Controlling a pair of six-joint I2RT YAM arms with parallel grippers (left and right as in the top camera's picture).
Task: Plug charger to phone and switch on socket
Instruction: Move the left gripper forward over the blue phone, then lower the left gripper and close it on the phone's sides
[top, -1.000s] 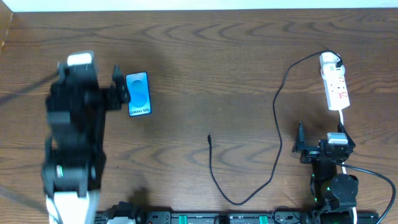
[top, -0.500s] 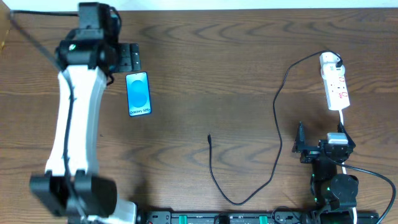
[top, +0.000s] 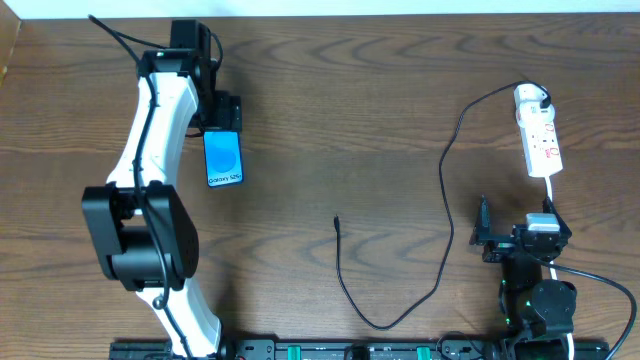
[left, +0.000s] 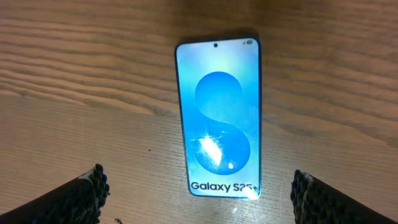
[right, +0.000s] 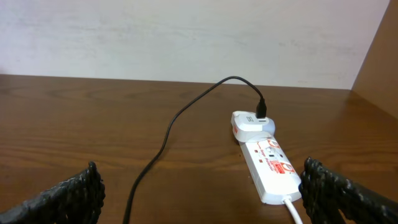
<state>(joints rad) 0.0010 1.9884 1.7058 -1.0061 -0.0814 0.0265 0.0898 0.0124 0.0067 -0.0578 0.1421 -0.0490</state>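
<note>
Left arm has swung over to the phone (left: 217, 118); left gripper (top: 222, 113) hangs wide open and empty above it, phone lying flat, screen up. Recommend descending squarely, jaws straddling both long edges, before closing

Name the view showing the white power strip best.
Right wrist: the long white power strip with red switch marks is close, thin black charger cable plugged into its far end. Overhead shows it small, from above; left wrist misses it.
</note>
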